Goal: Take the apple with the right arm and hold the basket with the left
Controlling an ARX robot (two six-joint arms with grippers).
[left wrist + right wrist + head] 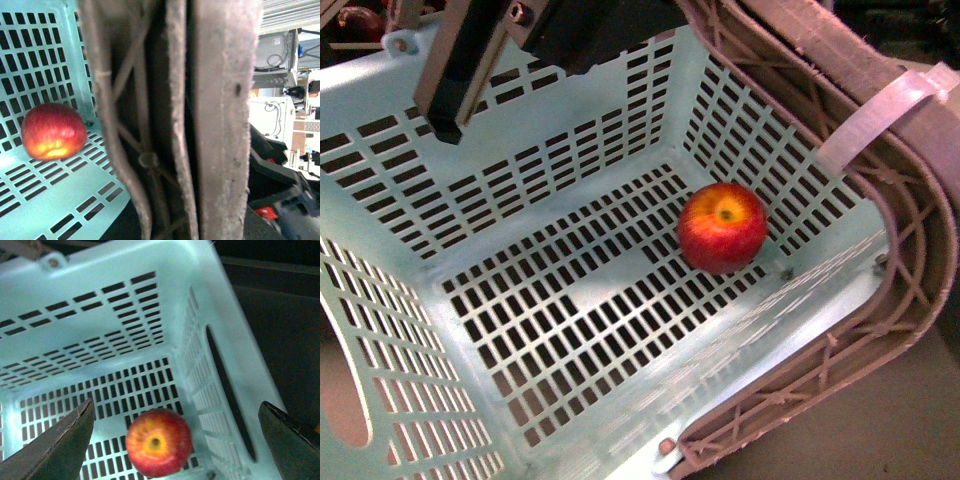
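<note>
The apple (pixel 722 228), red with a yellow-orange patch, lies on the floor of the pale teal slotted basket (pixel 550 190), close to a corner. In the right wrist view the apple (pixel 158 441) sits below and between the spread fingers of my right gripper (pixel 176 405), which is open and hangs above the basket (pixel 100 270). A dark finger (pixel 447 118) of that gripper shows over the far wall. The basket's brown handle (pixel 220 125) fills the left wrist view, and my left gripper is shut on it with its fingers hidden. Beside the handle, the apple (pixel 53 131) shows inside.
A white strap (pixel 880 115) wraps the brown handle (pixel 920 250) where it rises at the right. A dark surface (pixel 880 430) lies under the basket. Another reddish fruit (pixel 355 20) peeks past the far left corner. Room equipment (pixel 272 60) stands beyond the handle.
</note>
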